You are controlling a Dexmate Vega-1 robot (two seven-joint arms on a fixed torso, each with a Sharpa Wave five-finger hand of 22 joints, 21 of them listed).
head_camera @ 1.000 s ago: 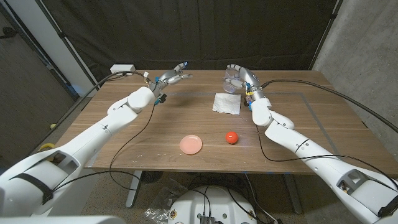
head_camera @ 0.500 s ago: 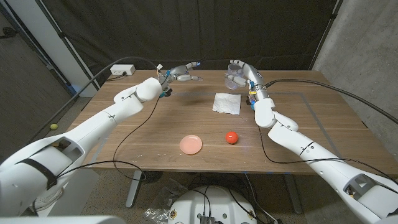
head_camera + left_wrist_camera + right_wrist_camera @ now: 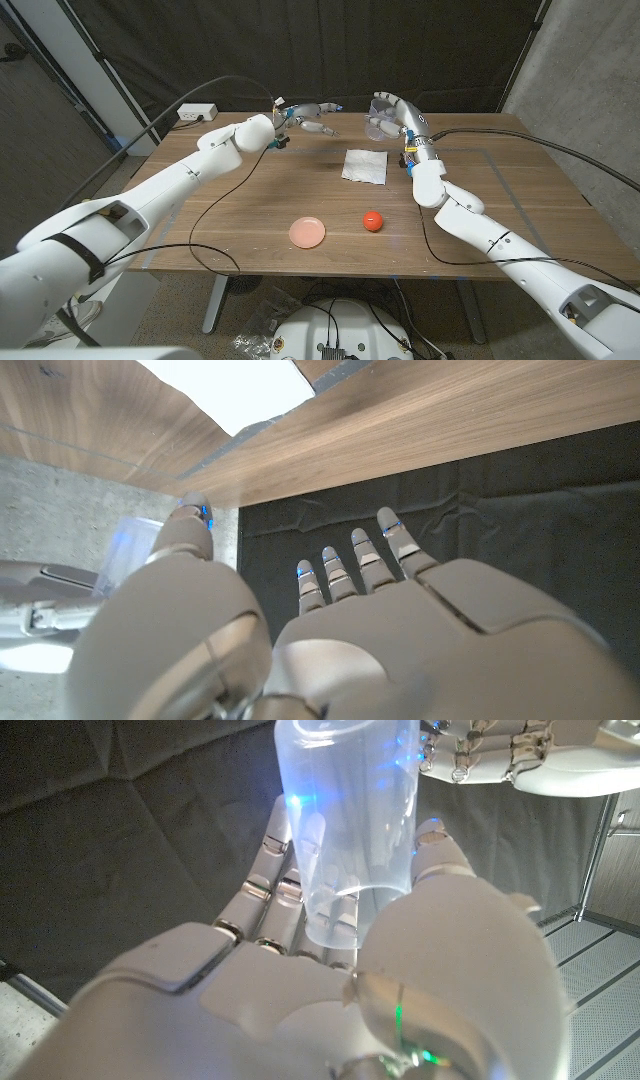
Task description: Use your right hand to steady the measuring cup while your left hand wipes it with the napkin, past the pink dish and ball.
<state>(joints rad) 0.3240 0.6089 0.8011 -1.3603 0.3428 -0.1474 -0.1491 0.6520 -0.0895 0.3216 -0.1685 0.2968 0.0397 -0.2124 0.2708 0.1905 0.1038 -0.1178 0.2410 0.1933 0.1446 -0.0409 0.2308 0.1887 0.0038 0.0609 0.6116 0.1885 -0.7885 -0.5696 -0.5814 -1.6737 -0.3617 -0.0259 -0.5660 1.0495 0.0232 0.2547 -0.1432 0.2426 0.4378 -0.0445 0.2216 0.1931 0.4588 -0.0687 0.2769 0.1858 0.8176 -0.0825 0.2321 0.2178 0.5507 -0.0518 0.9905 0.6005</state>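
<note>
Left hand (image 3: 312,112) now farther toward measuring cup (image 3: 379,116) in raised right hand (image 3: 392,113).

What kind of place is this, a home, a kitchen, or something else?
Probably a robot test lab, not a home. A black curtain hangs behind the wooden table, cables run across it, and a power strip sits at its far corner across from a bare concrete wall.

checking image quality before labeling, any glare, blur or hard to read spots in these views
Head view: even light, sharp; the clear measuring cup is faint against the dark curtain. Right wrist view: the cup is lit blue, the right hand close and soft. Left wrist view: the napkin is blown out white, the left hand blurred by closeness.
</note>
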